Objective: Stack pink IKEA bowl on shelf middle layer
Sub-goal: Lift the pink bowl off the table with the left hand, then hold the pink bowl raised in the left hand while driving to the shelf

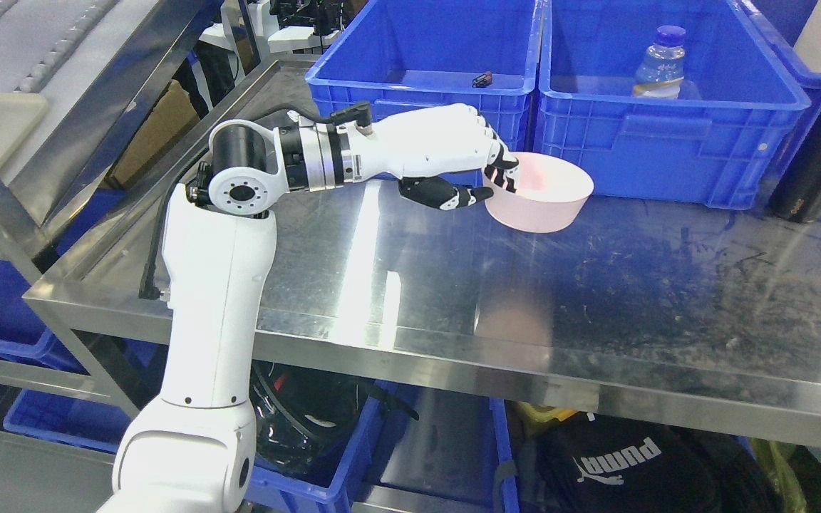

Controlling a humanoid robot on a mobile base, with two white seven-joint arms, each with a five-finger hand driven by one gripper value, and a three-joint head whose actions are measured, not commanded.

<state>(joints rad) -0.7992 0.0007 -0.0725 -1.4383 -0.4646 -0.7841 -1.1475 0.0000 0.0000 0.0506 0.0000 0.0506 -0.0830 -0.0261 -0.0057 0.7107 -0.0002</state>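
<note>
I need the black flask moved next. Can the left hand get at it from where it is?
Probably not now: the left hand is shut on the pink bowl, and the black flask leans far across the steel table, near the picture's right edge.

A scratched stainless-steel bench [596,299] reflects overhead light. On the bench stand two blue plastic crates [667,135]; beneath it, more blue bins [410,456]; left of it, a steel shelf frame [61,92].

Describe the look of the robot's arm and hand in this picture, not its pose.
Only the left arm shows. Its links are smooth glossy white shells, with a black cylindrical joint at the elbow and a silver and black banded wrist. A black cable runs along the wrist and another down the forearm's side. The left hand has a white back and black finger segments.
</note>
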